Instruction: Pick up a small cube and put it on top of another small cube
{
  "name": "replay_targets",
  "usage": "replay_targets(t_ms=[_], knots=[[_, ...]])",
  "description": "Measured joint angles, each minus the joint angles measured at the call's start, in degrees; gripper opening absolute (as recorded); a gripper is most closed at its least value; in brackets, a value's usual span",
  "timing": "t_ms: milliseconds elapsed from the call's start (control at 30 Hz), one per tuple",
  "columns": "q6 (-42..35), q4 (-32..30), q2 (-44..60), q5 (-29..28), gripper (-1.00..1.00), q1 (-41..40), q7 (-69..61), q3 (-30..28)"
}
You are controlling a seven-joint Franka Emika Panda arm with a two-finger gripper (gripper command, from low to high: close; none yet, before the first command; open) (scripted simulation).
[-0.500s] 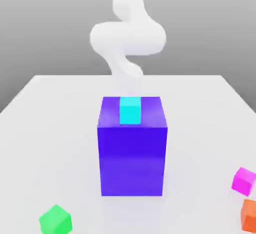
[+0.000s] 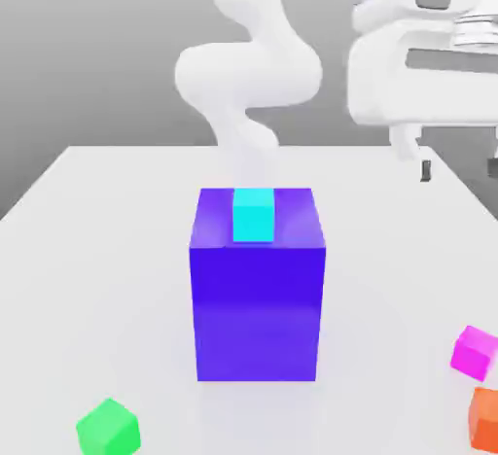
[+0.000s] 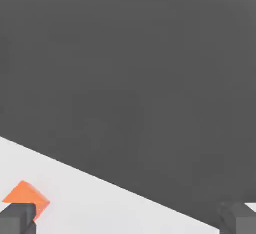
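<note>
While the exterior view shows the magenta cube (image 2: 475, 353) — the hand view lacks it — empty fingers (image 2: 425, 170) stand wide apart.

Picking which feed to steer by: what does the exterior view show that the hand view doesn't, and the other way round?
Exterior view alone: the glossy blue-purple block with a small cyan cube on top, the small green cube, the small magenta-pink cube and the white robot arm.

Hand view alone: a broad dark grey area beyond the white surface's straight edge.

Both: the orange cube, the white surface and the open gripper.
</note>
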Motion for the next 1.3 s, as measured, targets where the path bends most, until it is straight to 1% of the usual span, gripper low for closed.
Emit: replay_targets(t_ms=[133,367,467,533,567,767,867,967,1067,1300], knots=[[3.2,-1.4,8.5,-2.7,0.0,4.0,1.1,2.7],[8.9,-3.6,23.2,-7.2,0.0,10.2,2.9,4.8],[13.0,-2.7,29.6,-11.4,0.0,13.0,5.8,2.2],[16.0,-1.7,33.7,-14.2,0.0,15.6,8.0,-0.8],[17.0,-1.4,34.9,-15.1,-1.0,16.3,8.6,-1.8],[17.4,-1.3,35.6,-15.6,-1.0,16.7,9.0,-2.2],[14.6,-2.3,31.7,-12.7,-1.0,14.6,6.8,0.5],[10.4,-3.7,25.9,-7.8,-1.0,12.1,3.3,3.6],[8.4,-3.1,24.2,-4.5,-1.0,7.6,4.5,0.5],[5.0,-0.8,22.5,1.7,-1.0,-3.3,9.7,-9.8]])
